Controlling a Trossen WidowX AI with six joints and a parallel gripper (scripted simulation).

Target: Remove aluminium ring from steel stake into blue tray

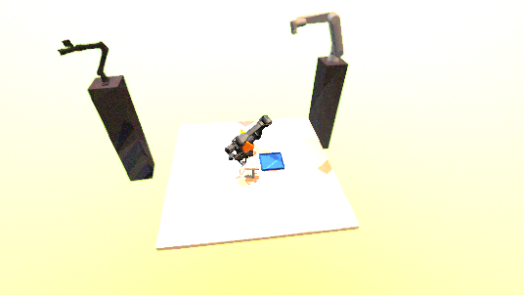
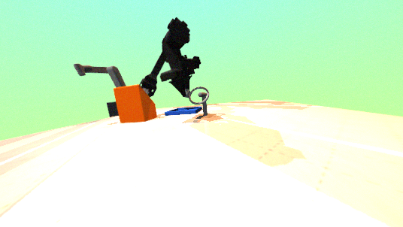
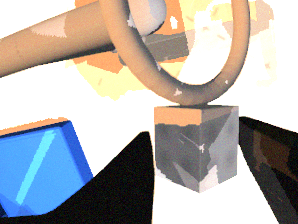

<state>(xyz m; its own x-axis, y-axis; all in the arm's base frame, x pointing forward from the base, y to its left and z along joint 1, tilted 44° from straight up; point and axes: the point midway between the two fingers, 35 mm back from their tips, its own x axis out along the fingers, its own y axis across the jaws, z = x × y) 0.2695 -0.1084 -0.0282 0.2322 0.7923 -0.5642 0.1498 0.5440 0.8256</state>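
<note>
Place: apparently a robotics lab
Left pedestal (image 1: 119, 122): at ten o'clock from table (image 1: 220, 210) (image 2: 113, 169) (image 3: 120, 110), bearing dark arm (image 1: 103, 58)
Right pedestal (image 1: 327, 100) (image 2: 112, 109): at one o'clock, bearing grey arm (image 1: 336, 36) (image 2: 98, 70)

Nothing legible anywhere

No text, label, brand, number or sign can be read in any of the three views. The pale patches and dashed marks on the table (image 1: 210, 205) (image 2: 113, 180) form no letters or figures that can be made out. The tray (image 1: 272, 161) (image 2: 183, 111) (image 3: 35, 170) bears a light streak, with no readable writing.
</note>
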